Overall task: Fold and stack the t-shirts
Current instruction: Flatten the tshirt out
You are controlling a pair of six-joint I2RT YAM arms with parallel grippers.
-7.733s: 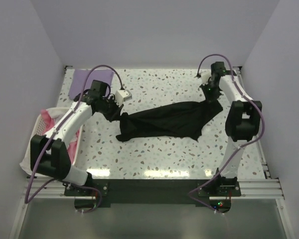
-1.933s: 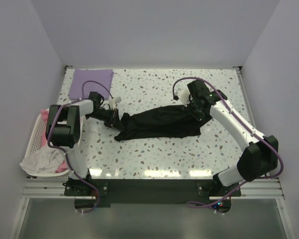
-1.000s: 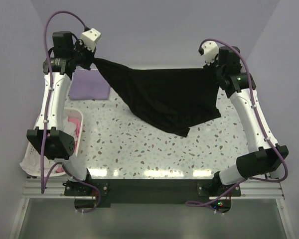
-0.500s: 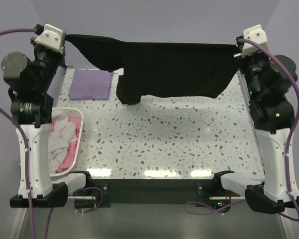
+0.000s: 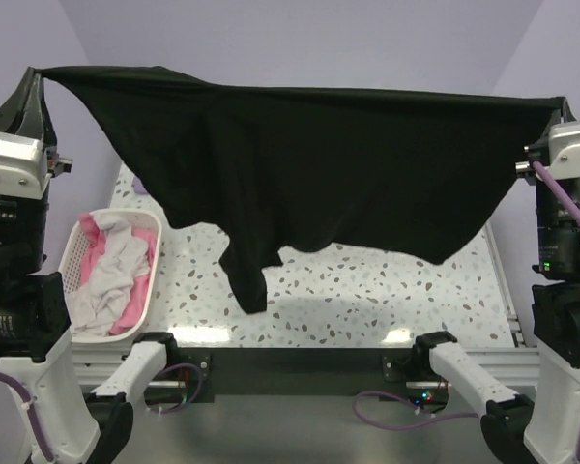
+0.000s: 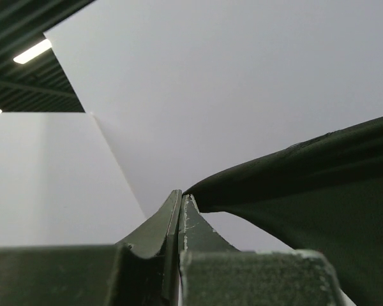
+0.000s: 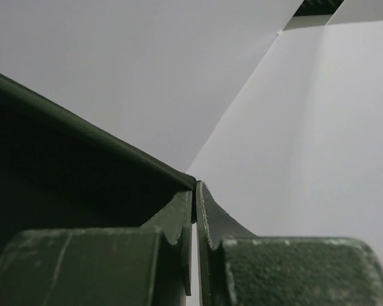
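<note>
A black t-shirt (image 5: 319, 164) hangs stretched wide and high above the table between both arms. My left gripper (image 5: 34, 75) is shut on its left corner at the top left; in the left wrist view the cloth (image 6: 306, 185) runs from the closed fingertips (image 6: 180, 194). My right gripper (image 5: 564, 101) is shut on the right corner; the right wrist view shows the cloth (image 7: 64, 166) pinched at the fingertips (image 7: 194, 185). A sleeve or tail (image 5: 249, 280) dangles lowest, just above the table. The purple folded shirt at the back left is almost wholly hidden behind the black one.
A white basket (image 5: 75, 253) with white and pink clothes (image 5: 116, 280) stands at the table's left edge. The speckled table (image 5: 367, 290) shows below the hanging shirt. Purple walls close the back and sides.
Both arms have risen further and toward the camera, lifting the black t-shirt higher and spreading it wide; it now hides most of the table's back and the purple shirt.
</note>
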